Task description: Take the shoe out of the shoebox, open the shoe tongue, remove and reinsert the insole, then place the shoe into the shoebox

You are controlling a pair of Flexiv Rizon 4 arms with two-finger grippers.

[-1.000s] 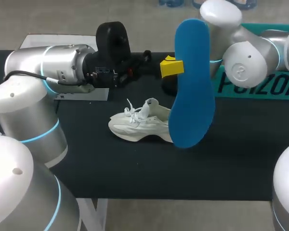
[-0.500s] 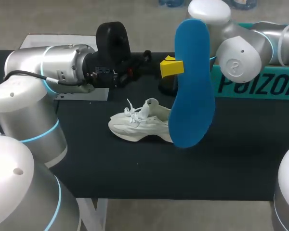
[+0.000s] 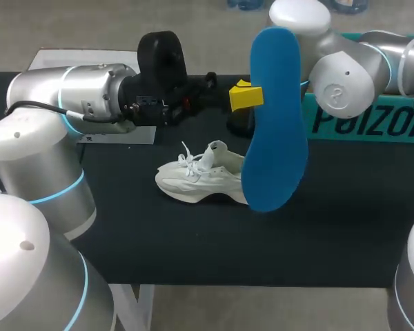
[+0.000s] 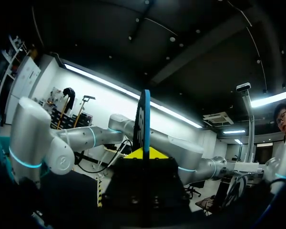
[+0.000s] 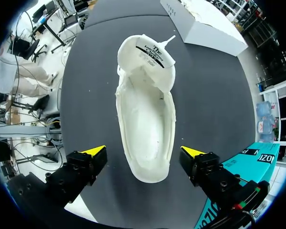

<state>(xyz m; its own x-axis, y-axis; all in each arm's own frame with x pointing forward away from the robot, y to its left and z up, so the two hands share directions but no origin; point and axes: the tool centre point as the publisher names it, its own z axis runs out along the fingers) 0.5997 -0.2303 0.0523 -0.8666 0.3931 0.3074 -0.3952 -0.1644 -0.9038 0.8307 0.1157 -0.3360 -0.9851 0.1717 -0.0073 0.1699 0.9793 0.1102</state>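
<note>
Our left gripper (image 4: pixel 144 160) is clamped on the blue insole (image 3: pixel 276 117), held upright at 1 o'clock from the white shoe (image 3: pixel 201 181) lying on the table (image 3: pixel 331 241); our right gripper (image 5: pixel 144 151) hangs fingers apart over its opening — a thin edge-grip could let the insole twist or slip, missing the opening on reinsertion

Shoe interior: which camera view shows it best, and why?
Right wrist view: it looks straight down into the shoe. Head view shows its side, heel behind the blue insole. Left wrist view misses it.
</note>
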